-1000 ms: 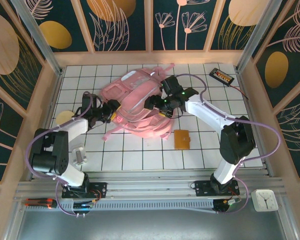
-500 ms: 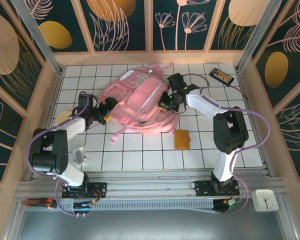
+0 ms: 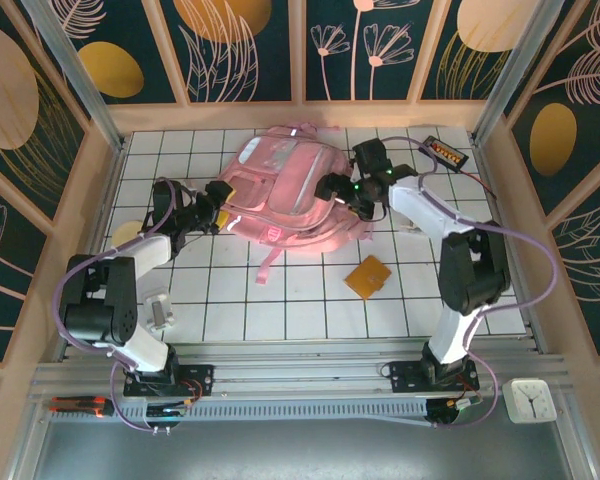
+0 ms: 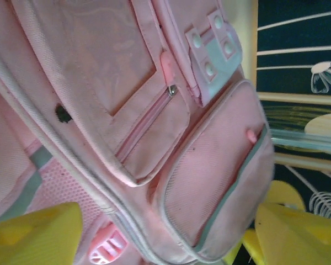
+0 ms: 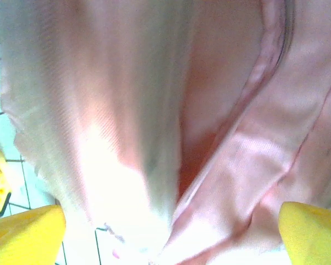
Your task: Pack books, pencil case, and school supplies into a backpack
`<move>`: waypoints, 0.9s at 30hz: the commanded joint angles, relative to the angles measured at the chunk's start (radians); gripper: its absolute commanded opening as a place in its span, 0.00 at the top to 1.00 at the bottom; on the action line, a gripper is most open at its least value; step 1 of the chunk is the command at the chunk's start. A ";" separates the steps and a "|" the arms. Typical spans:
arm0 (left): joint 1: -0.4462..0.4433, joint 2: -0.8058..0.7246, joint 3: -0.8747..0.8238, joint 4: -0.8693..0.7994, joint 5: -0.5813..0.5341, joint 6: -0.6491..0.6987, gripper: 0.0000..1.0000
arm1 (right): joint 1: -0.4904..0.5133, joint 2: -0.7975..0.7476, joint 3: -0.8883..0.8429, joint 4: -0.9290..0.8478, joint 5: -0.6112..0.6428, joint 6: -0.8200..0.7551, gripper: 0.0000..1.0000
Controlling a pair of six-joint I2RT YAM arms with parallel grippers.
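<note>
The pink backpack (image 3: 285, 195) lies flat toward 12 o'clock on the worktop (image 3: 280, 320). The left claw (image 3: 212, 214), spread wide and holding nothing, meets its 9 o'clock edge. The right claw (image 3: 328, 188), even wider, sits against fabric at 3 o'clock. The orange pad (image 3: 368, 277) lies apart at 5 o'clock.

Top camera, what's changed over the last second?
The backpack shifted toward the far wall and lies flatter, with the left gripper and right gripper at its sides moving along. The orange pad turned to sit cornerwise. The black gadget and pale disc stayed put.
</note>
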 commanded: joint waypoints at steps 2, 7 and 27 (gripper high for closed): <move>-0.017 0.049 0.040 0.050 0.035 -0.063 0.25 | 0.043 -0.126 -0.036 -0.021 0.081 0.008 0.01; -0.062 0.102 0.040 0.071 0.031 -0.090 0.32 | 0.097 -0.164 -0.033 -0.050 0.113 0.039 0.01; -0.112 0.293 0.112 0.134 0.001 -0.155 0.50 | 0.112 -0.096 0.038 -0.009 0.056 0.054 0.08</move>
